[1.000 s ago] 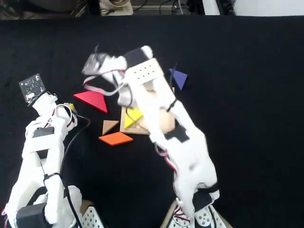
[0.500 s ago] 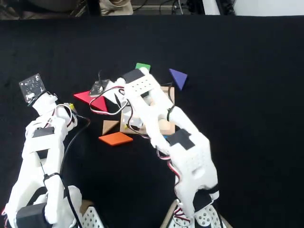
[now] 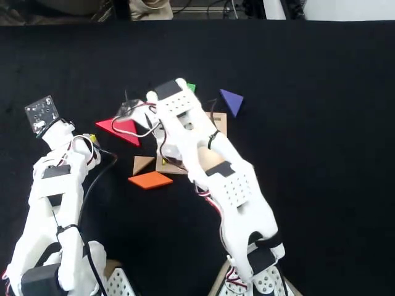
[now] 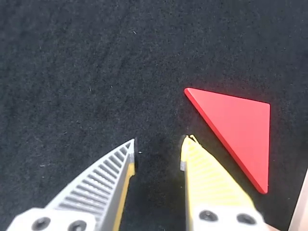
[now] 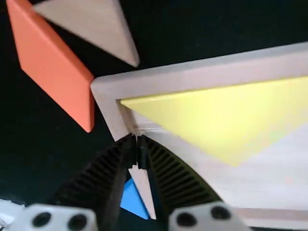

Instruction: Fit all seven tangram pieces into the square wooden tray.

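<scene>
In the right wrist view a yellow triangle (image 5: 226, 120) lies flat inside the square wooden tray (image 5: 192, 72). My right gripper (image 5: 135, 142) is shut, its tips over the tray's inner corner beside the yellow piece, and a blue piece (image 5: 132, 201) shows under its fingers. An orange parallelogram (image 5: 48, 67) and a bare wooden triangle (image 5: 91, 21) lie just outside that corner. My left gripper (image 4: 160, 147) is open above the black cloth, a little short of the red triangle (image 4: 236, 127). From above, the right arm (image 3: 203, 154) covers most of the tray (image 3: 220, 121).
A purple triangle (image 3: 231, 100) lies beyond the tray's far right corner and a green piece (image 3: 191, 87) peeks out behind the right arm. The red triangle (image 3: 120, 129), wooden triangle (image 3: 142, 164) and orange parallelogram (image 3: 150, 180) lie left of the tray. Black cloth stretches to the right.
My right arm has come down and swung over the tray, hiding the yellow triangle from above and uncovering the green piece. The left arm has kept still.
</scene>
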